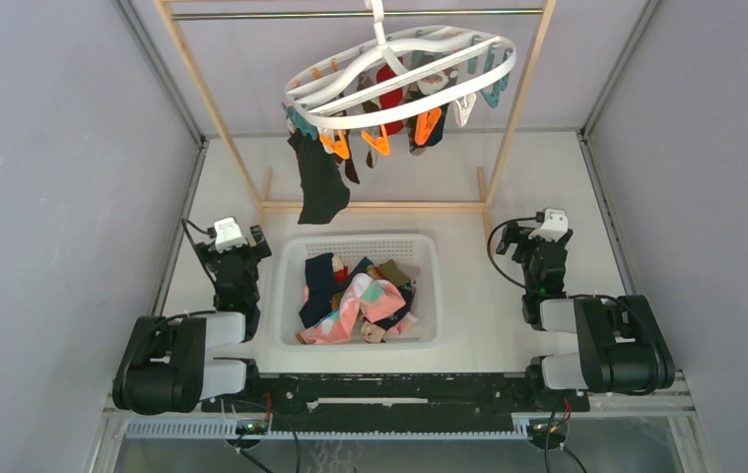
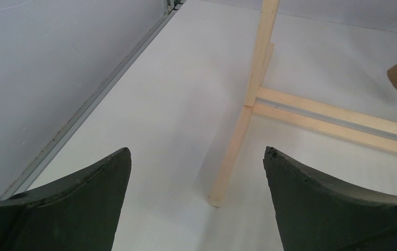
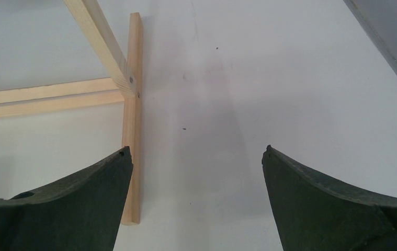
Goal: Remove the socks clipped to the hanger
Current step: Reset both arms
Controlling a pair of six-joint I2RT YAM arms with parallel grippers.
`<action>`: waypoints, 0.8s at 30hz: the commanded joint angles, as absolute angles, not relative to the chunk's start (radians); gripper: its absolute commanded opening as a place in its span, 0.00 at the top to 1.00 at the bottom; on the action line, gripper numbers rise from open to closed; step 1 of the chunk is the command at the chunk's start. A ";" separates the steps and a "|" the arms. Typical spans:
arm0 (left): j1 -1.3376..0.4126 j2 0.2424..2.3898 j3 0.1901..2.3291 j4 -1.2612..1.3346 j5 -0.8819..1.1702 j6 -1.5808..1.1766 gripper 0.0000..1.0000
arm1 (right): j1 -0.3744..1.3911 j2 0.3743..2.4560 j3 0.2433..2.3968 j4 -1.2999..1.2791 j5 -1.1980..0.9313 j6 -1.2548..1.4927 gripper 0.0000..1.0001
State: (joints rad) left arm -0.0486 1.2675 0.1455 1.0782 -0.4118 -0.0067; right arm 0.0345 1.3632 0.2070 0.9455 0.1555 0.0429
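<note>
While socks (image 1: 322,182) hang clipped on hanger (image 1: 404,116) | left jaws released, empty | right jaws released, empty

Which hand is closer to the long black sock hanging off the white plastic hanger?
Left. The left hand sits low, just left of and below the long black sock; the right hand sits beyond the white mesh basket, farther right.

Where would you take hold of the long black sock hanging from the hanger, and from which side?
Probably pinch the black sock at mid-body, below its teal clip, coming from the near left with the open left pincer. It hangs long and free under the left end of the hanger, lower than the other socks.
</note>
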 commanded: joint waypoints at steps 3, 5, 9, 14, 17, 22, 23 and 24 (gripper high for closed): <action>-0.039 1.264 0.175 1.104 -0.406 0.007 0.00 | 0.029 1.350 0.243 0.971 0.152 0.056 0.00; -0.039 1.264 0.175 1.104 -0.406 0.007 0.00 | 0.029 1.351 0.242 0.971 0.152 0.055 0.00; -0.039 1.264 0.175 1.104 -0.406 0.007 0.00 | 0.030 1.350 0.242 0.972 0.152 0.055 0.00; -0.038 1.264 0.174 1.105 -0.406 0.008 0.00 | 0.030 1.350 0.241 0.971 0.152 0.056 0.00; -0.040 1.264 0.175 1.104 -0.406 0.008 0.00 | 0.029 1.350 0.242 0.973 0.152 0.057 0.00; -0.039 1.264 0.175 1.105 -0.406 0.007 0.00 | 0.018 1.350 0.244 0.969 0.130 0.059 0.00; -0.039 1.264 0.175 1.105 -0.406 0.008 0.00 | 0.018 1.351 0.245 0.968 0.128 0.060 0.00; -0.038 1.264 0.175 1.104 -0.405 0.008 0.00 | 0.016 1.350 0.246 0.968 0.126 0.059 0.00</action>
